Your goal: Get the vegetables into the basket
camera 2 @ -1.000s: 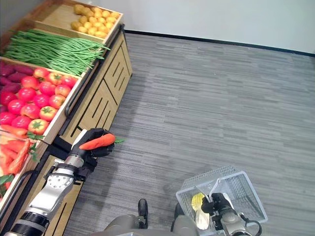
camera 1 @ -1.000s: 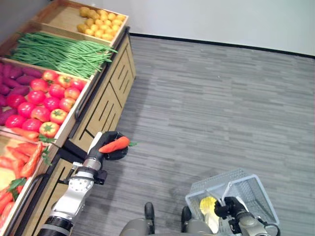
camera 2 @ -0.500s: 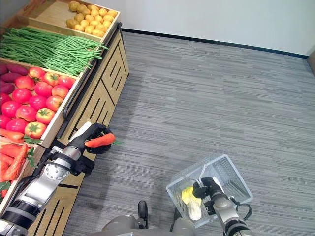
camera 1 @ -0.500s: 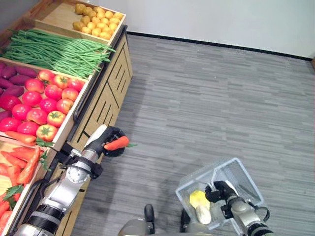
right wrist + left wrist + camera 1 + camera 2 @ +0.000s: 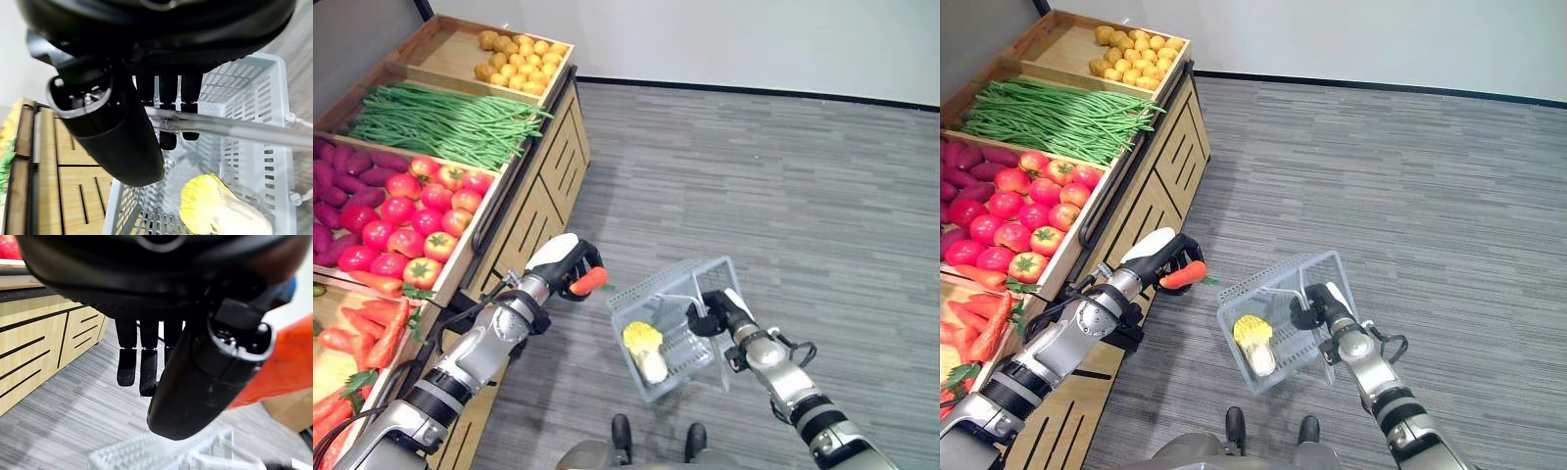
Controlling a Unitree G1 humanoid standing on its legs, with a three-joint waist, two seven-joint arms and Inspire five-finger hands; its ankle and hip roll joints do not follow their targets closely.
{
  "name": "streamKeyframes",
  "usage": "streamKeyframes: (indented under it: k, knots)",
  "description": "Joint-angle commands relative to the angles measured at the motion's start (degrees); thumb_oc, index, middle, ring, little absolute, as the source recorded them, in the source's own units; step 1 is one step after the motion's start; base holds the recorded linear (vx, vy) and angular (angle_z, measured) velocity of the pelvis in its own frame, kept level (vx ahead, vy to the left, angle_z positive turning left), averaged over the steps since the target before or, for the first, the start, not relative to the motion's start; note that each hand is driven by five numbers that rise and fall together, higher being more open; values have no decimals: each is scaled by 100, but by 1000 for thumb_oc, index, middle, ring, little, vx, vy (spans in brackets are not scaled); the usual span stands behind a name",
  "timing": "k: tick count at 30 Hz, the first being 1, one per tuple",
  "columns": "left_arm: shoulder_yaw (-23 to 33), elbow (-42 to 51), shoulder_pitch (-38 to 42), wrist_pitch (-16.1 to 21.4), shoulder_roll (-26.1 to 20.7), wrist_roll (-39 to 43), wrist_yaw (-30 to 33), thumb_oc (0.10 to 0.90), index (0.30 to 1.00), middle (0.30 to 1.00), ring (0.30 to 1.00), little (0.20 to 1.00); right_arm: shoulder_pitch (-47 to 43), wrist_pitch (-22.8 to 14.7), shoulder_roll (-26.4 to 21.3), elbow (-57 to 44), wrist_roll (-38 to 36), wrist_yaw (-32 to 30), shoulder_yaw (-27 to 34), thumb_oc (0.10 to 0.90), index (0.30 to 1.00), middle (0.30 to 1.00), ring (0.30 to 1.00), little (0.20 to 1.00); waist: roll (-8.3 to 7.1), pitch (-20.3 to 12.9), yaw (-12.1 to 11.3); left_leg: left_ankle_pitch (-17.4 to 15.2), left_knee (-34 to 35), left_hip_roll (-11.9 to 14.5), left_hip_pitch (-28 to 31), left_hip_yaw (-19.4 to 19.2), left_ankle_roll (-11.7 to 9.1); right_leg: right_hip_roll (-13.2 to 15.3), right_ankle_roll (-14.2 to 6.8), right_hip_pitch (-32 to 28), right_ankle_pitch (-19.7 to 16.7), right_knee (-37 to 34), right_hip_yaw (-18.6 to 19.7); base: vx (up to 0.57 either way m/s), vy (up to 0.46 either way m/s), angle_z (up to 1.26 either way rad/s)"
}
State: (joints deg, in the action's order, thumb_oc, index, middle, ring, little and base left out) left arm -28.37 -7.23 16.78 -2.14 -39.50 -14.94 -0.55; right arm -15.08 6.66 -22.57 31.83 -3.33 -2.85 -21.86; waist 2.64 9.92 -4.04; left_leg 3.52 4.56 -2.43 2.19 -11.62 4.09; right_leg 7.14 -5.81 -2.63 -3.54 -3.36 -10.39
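Left hand [image 5: 570, 269], fingers and thumb curled round a carrot [image 5: 589, 281], holds it in the air just beside the wooden stand [image 5: 533, 211] and near the basket [image 5: 641, 294]; carrot and basket are apart, with floor [image 5: 783, 176] showing between them. The carrot's orange body also shows past the thumb in the left wrist view [image 5: 279, 372].

Right hand [image 5: 717, 311], fingers hooked over the metal handle [image 5: 234, 128], carries the basket tilted above the floor, in front of the stand. Inside lies a napa cabbage, yellow at the top and pale at the base, against the lower wall.

Stand, compartments from far to near: small yellow produce [image 5: 521, 56]; green beans [image 5: 445, 122]; tomatoes [image 5: 416, 211] with purple vegetables [image 5: 352, 176] alongside; carrots [image 5: 372, 328] in the nearest bin. A single carrot [image 5: 382, 284] lies along the near edge of the tomato bin.
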Motion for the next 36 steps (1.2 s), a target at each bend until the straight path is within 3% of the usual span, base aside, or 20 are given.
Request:
streamKeyframes:
  k: [1,11,17,23,36]
  knots:
    - [-109,-185,662,257,179,-207,220,400,300,300,300,300,-764,-500,1,-678,-236,-200,15,400,300,300,300,300,-93,-536,-75,-1100,-644,41,115,76,-15,159,-125,431,404,756,120,42,-90,3]
    - [-605,-681,785,137,907,-163,261,400,300,300,300,300,-1582,-426,426,-837,-221,-504,-420,400,300,300,300,300,100,-599,-32,-979,-486,101,167,113,-136,34,-48,303,415,497,129,33,-68,1]
    - [-903,-1087,993,72,1231,-331,277,400,300,300,300,300,-1781,-416,628,-892,-294,-567,-621,400,300,300,300,300,124,-607,22,-958,-440,130,195,109,-163,-17,-27,267,431,456,155,19,-36,0]
    - [-1173,-1382,1138,75,1500,-479,254,400,300,300,300,300,-2068,-480,741,-1028,-388,-733,-690,400,300,300,300,300,114,-610,59,-953,-415,142,232,92,-174,-36,-20,244,431,433,180,0,0,0]
    - [-1697,-3304,1263,-107,2292,-1143,372,400,300,300,300,300,-2186,-612,863,-1856,-621,-749,-906,400,300,300,300,300,-25,-604,210,-974,-397,162,317,-30,-154,-64,-36,256,416,476,306,-2,12,-2]
